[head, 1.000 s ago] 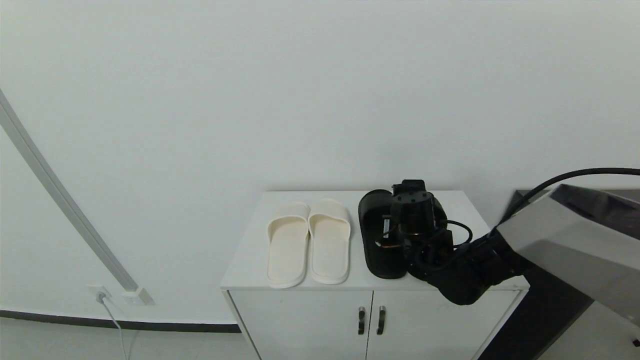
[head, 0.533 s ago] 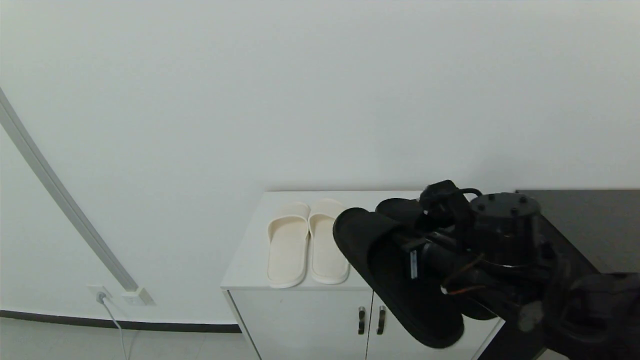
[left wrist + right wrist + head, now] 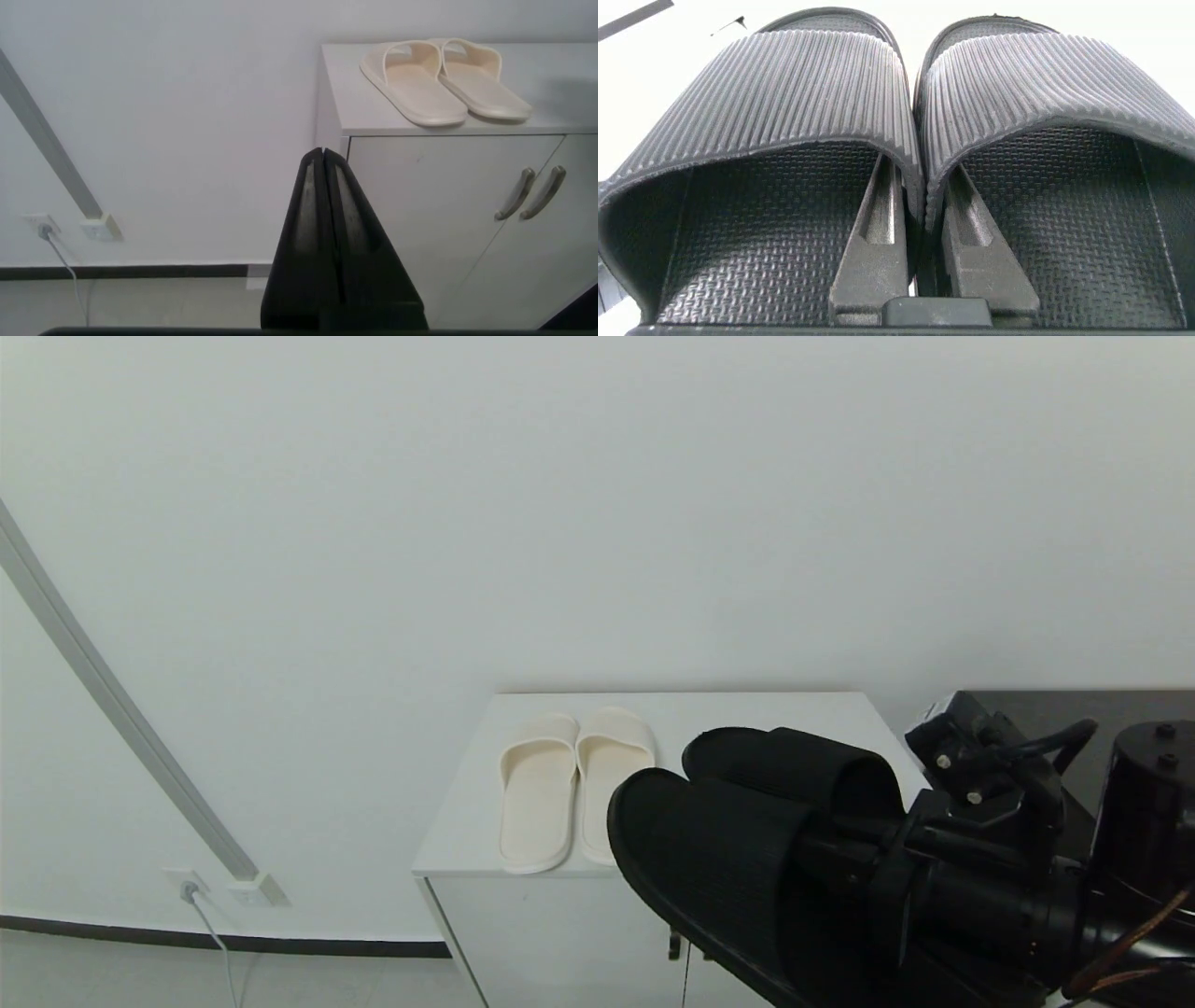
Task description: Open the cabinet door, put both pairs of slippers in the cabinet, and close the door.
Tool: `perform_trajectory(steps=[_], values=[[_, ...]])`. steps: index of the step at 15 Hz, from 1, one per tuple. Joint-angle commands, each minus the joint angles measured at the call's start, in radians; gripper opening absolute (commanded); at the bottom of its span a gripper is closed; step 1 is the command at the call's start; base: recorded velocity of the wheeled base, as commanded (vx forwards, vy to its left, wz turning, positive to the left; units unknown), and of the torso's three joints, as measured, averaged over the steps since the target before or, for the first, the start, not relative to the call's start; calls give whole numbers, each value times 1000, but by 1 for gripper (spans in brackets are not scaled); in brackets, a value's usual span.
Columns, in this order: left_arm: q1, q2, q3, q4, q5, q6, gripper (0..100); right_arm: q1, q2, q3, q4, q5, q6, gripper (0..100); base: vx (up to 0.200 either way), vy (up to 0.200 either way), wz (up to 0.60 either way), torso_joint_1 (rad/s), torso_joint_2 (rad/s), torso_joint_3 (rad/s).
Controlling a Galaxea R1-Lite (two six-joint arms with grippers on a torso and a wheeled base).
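Head view: my right gripper (image 3: 831, 847) held the black slippers (image 3: 747, 840) as 1 pair, side by side, up off the cabinet (image 3: 467, 831) and nearer the camera than it, overlapping its right half. Their toes pointed toward the robot's left. The cream slippers (image 3: 574, 789) lay flat on the left part of the cabinet top, the 2 touching each other, toes toward the wall. A wall socket (image 3: 187, 887) sat low on the wall, well apart to the left of the cabinet.

Left wrist view: my left gripper (image 3: 323, 163) hung in front of the cabinet's left side with its jaws pressed together and nothing between them. Both doors were shut, and the 2 handles (image 3: 531, 191) stood just beside each other at the seam. The cream slippers sat on top above the left door.

Right wrist view: 1 finger (image 3: 873, 233) sat inside each black slipper. My jaws pinched the 2 adjoining inner side walls together under the ribbed straps.
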Motion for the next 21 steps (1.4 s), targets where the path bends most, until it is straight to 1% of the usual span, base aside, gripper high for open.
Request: perform_trajectory(steps=[1,6,10,11,12,21], values=[[1,0,0,0,0,0,0,1,-1,9,-2,2,0,0,-200,0,0,-2,2,2],[-1,0,0,0,-1,0,0,1,6,18,-3,4,0,0,-200,0,0,3,3,3],[1,0,0,0,0,0,0,0,7,27,-5,21,-1,0,0,0,0,0,0,0],[-1,0,0,0,0,-2,0,-2,4,38,-6,59,-1,0,0,0,0,0,0,0],[1,0,0,0,0,-2,0,-3,-1,38,-6,68,-4,0,0,0,0,0,0,0],[1,0,0,0,0,0,0,-25,39,44,-18,76,0,0,0,0,0,0,0,0]])
